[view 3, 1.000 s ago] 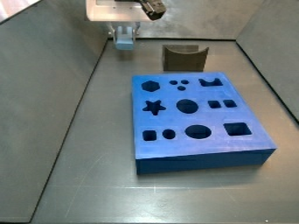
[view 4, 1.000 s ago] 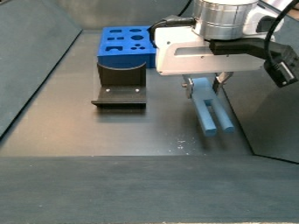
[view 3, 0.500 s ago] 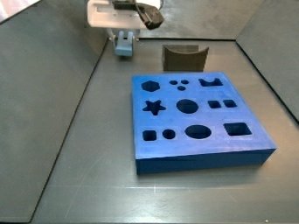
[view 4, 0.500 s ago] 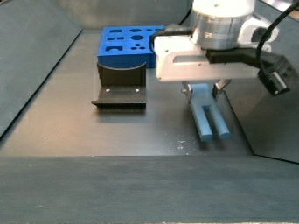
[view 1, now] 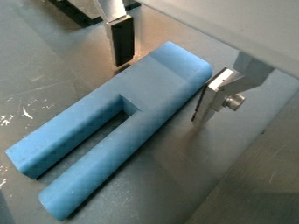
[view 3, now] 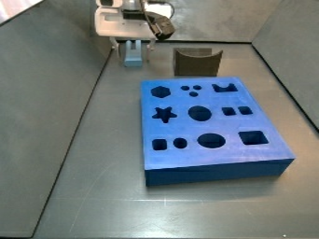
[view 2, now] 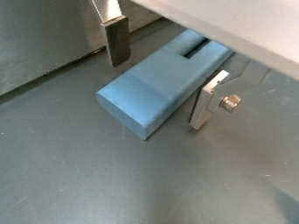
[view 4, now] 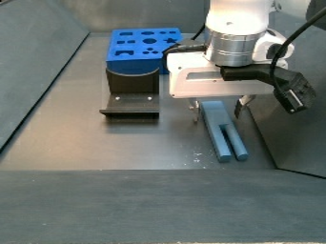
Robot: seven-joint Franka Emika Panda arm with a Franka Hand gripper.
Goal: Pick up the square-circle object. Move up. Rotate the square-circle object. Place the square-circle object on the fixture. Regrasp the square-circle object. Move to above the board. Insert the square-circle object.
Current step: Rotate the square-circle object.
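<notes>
The gripper (view 1: 163,70) straddles the square-circle object (view 1: 111,131) lying on the floor; fingers (view 2: 115,39) spread apart, one on each side, contact unclear. In a side view the arm hides the peg's far end

My gripper (view 3: 131,51) sits low at the far end of the floor (view 3: 75,168), down over the square-circle object (view 3: 132,57), a pale blue piece showing beneath my white body. The fixture (view 3: 196,62) stands just beside it. The board (view 3: 212,131) lies nearer, well apart from me.
</notes>
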